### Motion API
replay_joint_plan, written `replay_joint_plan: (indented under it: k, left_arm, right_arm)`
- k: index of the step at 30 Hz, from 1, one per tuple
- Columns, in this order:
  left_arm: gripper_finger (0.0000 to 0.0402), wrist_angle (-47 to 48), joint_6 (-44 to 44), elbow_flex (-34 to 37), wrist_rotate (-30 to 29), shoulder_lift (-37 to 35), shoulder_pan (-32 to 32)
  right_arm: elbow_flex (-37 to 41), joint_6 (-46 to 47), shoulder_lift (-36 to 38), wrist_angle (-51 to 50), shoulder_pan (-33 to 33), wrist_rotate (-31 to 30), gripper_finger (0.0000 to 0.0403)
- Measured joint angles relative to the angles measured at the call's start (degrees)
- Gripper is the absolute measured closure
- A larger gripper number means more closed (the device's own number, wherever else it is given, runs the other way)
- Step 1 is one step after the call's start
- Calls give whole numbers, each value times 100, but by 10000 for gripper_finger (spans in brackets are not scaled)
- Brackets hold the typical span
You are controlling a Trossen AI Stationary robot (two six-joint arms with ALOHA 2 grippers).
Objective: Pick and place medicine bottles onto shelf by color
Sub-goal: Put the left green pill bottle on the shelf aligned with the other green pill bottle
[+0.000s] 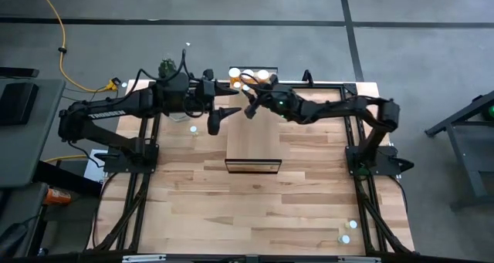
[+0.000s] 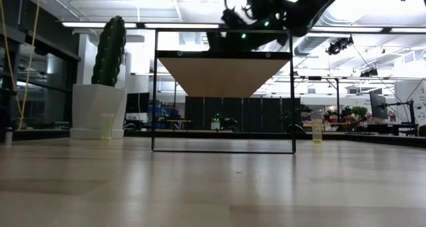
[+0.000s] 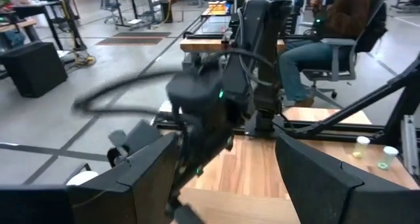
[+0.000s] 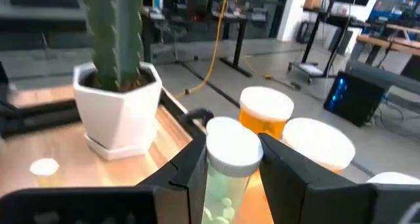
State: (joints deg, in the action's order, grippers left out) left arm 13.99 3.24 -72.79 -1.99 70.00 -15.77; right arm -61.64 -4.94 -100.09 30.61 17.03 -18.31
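Note:
My right gripper (image 1: 248,107) is over the far end of the light-wood shelf (image 1: 252,143) and is shut on a pale green bottle (image 4: 228,159) with a white cap. Orange bottles with white caps (image 1: 248,78) stand just beyond it at the shelf's far end; they also show in the right wrist view (image 4: 265,116). My left gripper (image 1: 214,123) is open and empty beside the shelf's left edge, its fingers wide apart (image 3: 230,184). A pale bottle (image 1: 194,128) stands on the table to the left of the shelf. My right gripper pinches the pale green bottle between its two fingers (image 4: 190,168), on the body just under the white cap (image 4: 231,145). The fingers come from the table's right, pointing toward the far left. The bottle stands upright; the fingers hide its bottom.
A cactus in a white pot (image 4: 118,106) stands at the table's far left (image 1: 167,65). Two more pale bottles (image 1: 349,232) stand near the table's near right corner. The shelf's dark frame (image 2: 223,147) stands in mid-table.

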Motion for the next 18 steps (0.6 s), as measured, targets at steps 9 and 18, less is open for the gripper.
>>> replay_joint_plan:
  k: [9, 18]
  left_arm:
    - [151, 2, -1, 0, -171, -33, 0]
    - [151, 0, -1, 0, -172, -35, 0]
  right_arm:
    - [-167, 150, -326, -14, 142, -316, 293]
    - [-172, 252, -326, -178, 136, -247, 293]
